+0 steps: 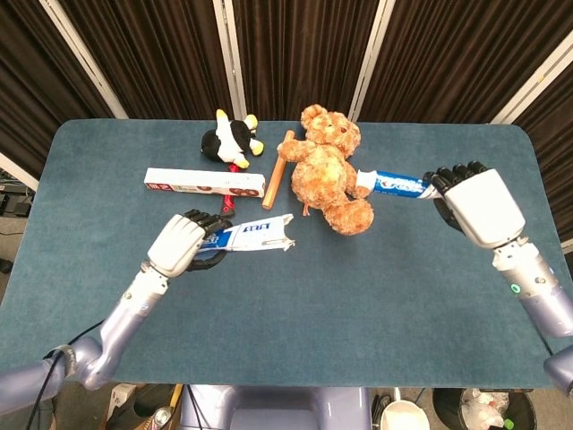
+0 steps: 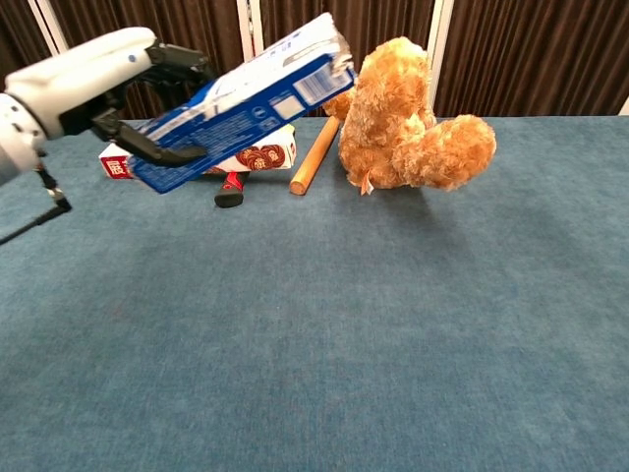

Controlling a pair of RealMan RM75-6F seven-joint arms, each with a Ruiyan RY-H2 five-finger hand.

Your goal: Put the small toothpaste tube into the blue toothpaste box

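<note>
Your hands hold box and tube above the dark teal felt table (image 1: 430, 296).

Your left hand (image 1: 179, 246) grips the long blue cardboard toothpaste box (image 1: 253, 236), open end toward 3 o'clock; your right hand (image 1: 479, 206) clasps the small blue-and-white toothpaste tube (image 1: 389, 184), cap toward 9 o'clock over the fuzzy tan teddy bear (image 1: 329, 170).

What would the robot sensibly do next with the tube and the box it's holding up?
Probably bring the two together: the right hand holds the small toothpaste tube cap-first toward the left, while the left hand holds the blue toothpaste box with its open end facing right. A gap and the teddy bear lie between.
</note>
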